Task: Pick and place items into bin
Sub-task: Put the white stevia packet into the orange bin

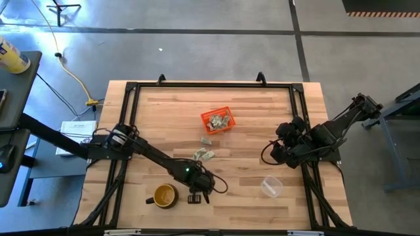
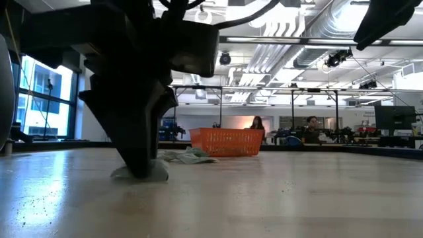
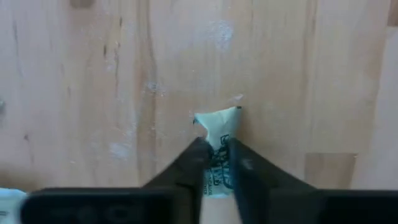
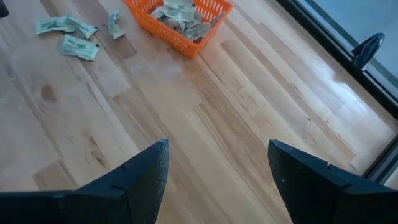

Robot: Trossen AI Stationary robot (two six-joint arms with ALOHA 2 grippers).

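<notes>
At the table's near edge, around six o'clock in the high view, the left gripper [image 1: 195, 198] is down on the wood just beside the yellow-brown mug [image 1: 165, 195], which sits at its nine o'clock. Its wrist view shows the two dark fingers [image 3: 193, 163] pinched together on a crumpled pale green-and-white scrap [image 3: 219, 127] that lies on the boards, with the scrap's upper end sticking out past the fingertips. From the low view the same gripper [image 2: 140, 173] stands on the tabletop with a bit of pale scrap [image 2: 158, 173] showing at its foot.

Farther in, toward the table's centre, loose scraps [image 1: 204, 155] lie in a small cluster, with one more [image 1: 206, 140] just beyond at twelve o'clock. Beyond those sits the orange bin [image 1: 226, 126], already holding several scraps [image 1: 217, 120].

Over at three o'clock, the right gripper [image 1: 278, 149] hovers above the table's right side, well apart from the bin. Its fingers [image 4: 140, 177] are spread wide with nothing between them. A clear plastic cup [image 1: 271, 187] lies at its six o'clock.

Beyond the table, the low view shows two people [image 2: 256, 123] seated in the room behind.
</notes>
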